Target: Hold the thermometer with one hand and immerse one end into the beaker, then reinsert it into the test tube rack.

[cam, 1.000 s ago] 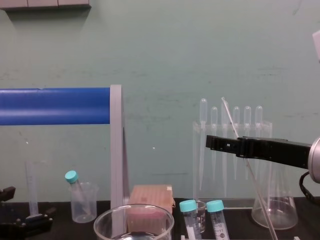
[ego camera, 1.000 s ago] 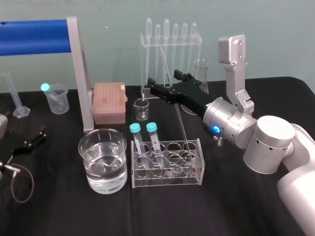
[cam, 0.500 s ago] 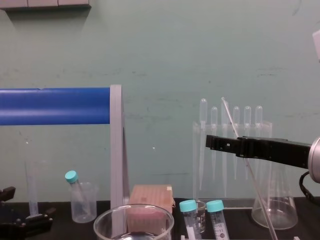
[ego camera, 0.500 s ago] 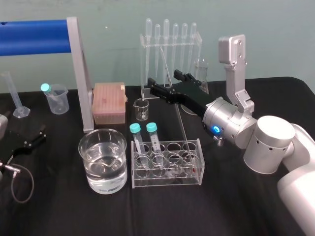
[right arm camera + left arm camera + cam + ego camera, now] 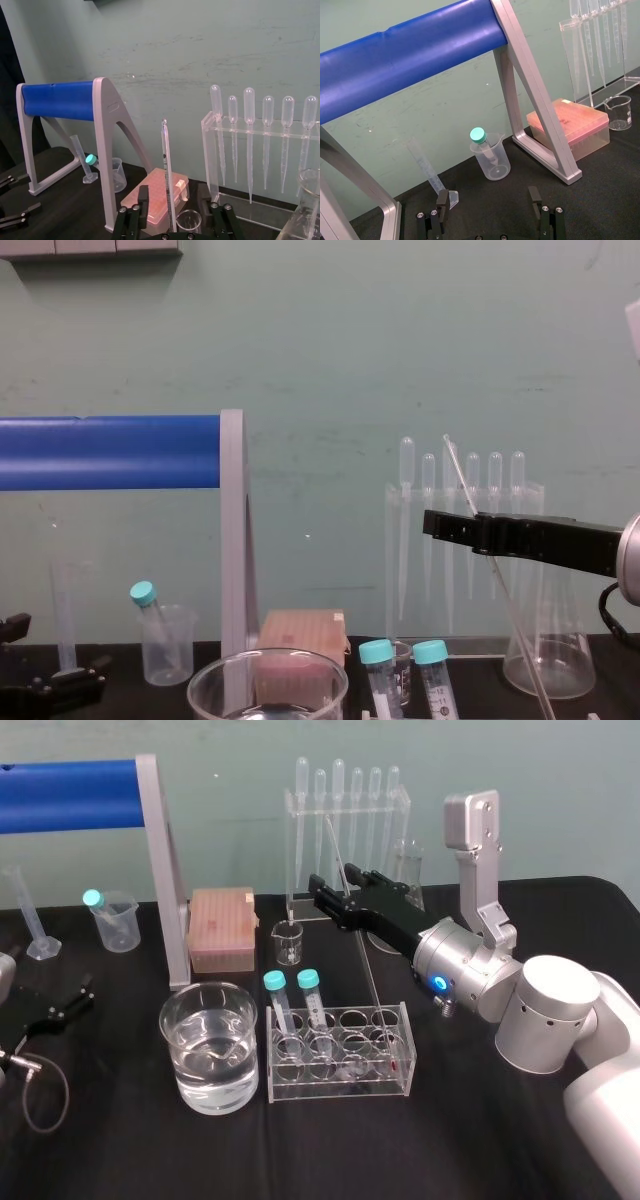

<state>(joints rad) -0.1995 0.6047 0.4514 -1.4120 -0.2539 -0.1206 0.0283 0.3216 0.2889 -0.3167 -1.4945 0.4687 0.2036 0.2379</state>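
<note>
The thermometer [image 5: 367, 965] leans in the clear test tube rack [image 5: 340, 1085], its red tip low at the rack's right end and its top slanting up toward the pipettes. My right gripper [image 5: 335, 880] reaches in from the right and straddles the rod's upper part. In the right wrist view the thermometer [image 5: 166, 160] stands between the fingers [image 5: 143, 196] with a gap on each side, so the gripper is open. The large beaker [image 5: 209, 1045], part full of water, stands just left of the rack. My left gripper [image 5: 487, 197] is held open above the table at the far left.
A pipette stand [image 5: 345, 810] and a conical flask [image 5: 408, 870] stand behind the right gripper. A small glass beaker [image 5: 288, 942], a pink box [image 5: 221, 928] and a blue-barred metal frame [image 5: 160, 860] lie behind the large beaker. Two capped tubes [image 5: 290, 1000] fill the rack's left end.
The right gripper's fingers have drawn closer together around the thermometer. The thermometer, the rack and the left arm have not moved.
</note>
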